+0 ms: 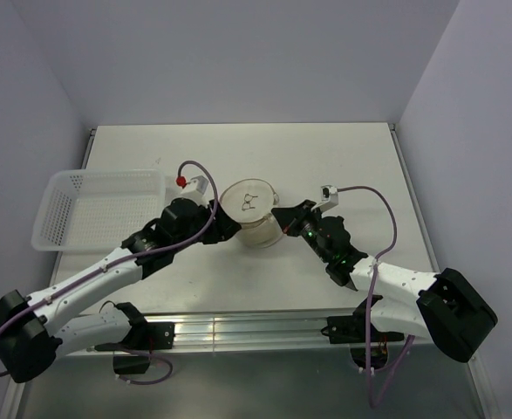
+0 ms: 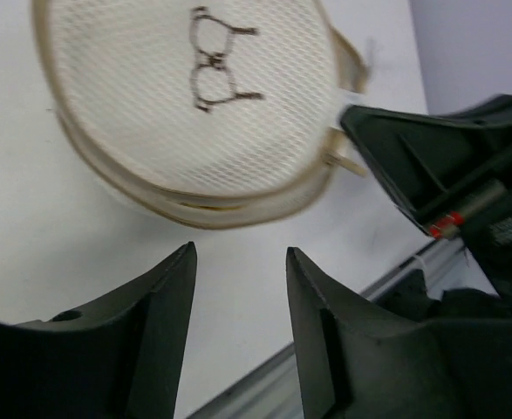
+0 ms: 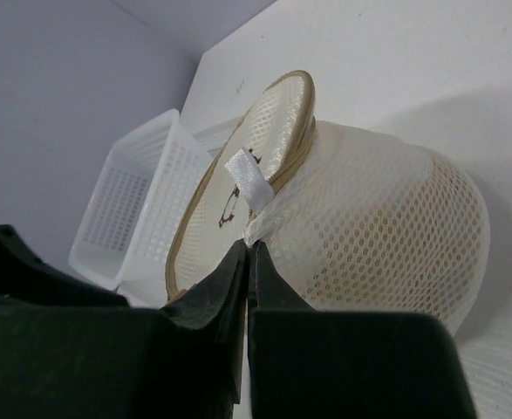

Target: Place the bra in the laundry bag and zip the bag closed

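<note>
Laundry bag: the round white mesh laundry bag stands in the middle of the table, its lid with the dark marks facing up, both arms reaching in from the near edge.
Bra: not visible in any view; judged to be inside the bag.
Right gripper: the right gripper is pressed together on bunched mesh just under the white ribbon tab at the zipper rim, apparently to anchor the bag.
Left gripper: the left gripper hovers just beside the bag's left flank, jaws spread with nothing between them, probably lining up on the zipper.
Zipper: how far round it is closed cannot be told.
Basket: the white perforated basket sits at the left edge.
</note>
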Controlling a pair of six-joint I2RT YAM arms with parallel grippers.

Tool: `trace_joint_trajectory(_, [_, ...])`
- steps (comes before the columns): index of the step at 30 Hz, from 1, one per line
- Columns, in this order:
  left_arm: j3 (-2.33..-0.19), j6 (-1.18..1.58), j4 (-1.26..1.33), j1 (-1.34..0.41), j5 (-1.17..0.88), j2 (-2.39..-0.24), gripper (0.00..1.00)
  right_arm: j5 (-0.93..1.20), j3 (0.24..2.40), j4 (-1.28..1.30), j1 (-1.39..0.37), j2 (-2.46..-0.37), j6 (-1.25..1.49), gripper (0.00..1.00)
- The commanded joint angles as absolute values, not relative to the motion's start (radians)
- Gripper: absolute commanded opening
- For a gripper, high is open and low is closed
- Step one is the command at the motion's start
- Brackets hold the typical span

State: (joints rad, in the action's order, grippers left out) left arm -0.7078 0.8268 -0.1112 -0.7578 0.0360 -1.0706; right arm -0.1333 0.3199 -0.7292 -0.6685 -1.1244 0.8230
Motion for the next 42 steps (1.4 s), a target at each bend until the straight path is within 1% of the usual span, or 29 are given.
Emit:
trace_joint_trajectory(1, [-0.791, 0.864, -0.179, -0.804, 0.060, -1.020, 0.50, -0.170, 0.327, -0.808, -0.672, -1.114, 0.804, 0.00])
trace_joint_trajectory(2, [-0.808, 0.871, -0.170, -0.827, 0.051, -1.026, 0.47, -0.175, 0.324, -0.807, -0.673, -1.111, 0.799, 0.00])
trace_joint_trajectory(4, [-0.824, 0.900, -0.132, -0.856, 0.020, -1.060, 0.45, -0.186, 0.322, -0.804, -0.676, -1.104, 0.789, 0.00])
trace_joint_trajectory(6, [-0.848, 0.919, -0.062, -0.900, 0.008, -1.097, 0.45, -0.190, 0.319, -0.804, -0.680, -1.103, 0.785, 0.00])
trace_joint_trajectory(10, [-0.862, 0.960, 0.086, -0.928, 0.009, -1.199, 0.45, -0.193, 0.314, -0.804, -0.686, -1.106, 0.779, 0.00])
trace_joint_trajectory(12, [-0.871, 0.982, 0.126, -0.933, 0.009, -1.238, 0.47, -0.195, 0.311, -0.808, -0.687, -1.104, 0.778, 0.00])
trace_joint_trajectory(14, [-0.856, 1.020, 0.153, -0.933, 0.034, -1.253, 0.52, -0.195, 0.310, -0.808, -0.689, -1.101, 0.775, 0.00])
trace_joint_trajectory(16, [-0.844, 1.046, 0.207, -0.933, 0.047, -1.275, 0.55, -0.199, 0.310, -0.805, -0.692, -1.100, 0.772, 0.00])
trace_joint_trajectory(21, [-0.836, 1.060, 0.233, -0.933, 0.078, -1.290, 0.55, -0.202, 0.305, -0.811, -0.696, -1.098, 0.769, 0.00])
trace_joint_trajectory(31, [-0.864, 1.071, 0.176, -0.933, 0.112, -1.336, 0.49, -0.224, 0.301, -0.801, -0.698, -1.081, 0.761, 0.00])
trace_joint_trajectory(42, [-0.928, 1.029, 0.112, -0.928, 0.135, -1.374, 0.50, -0.224, 0.298, -0.801, -0.699, -1.083, 0.753, 0.00])
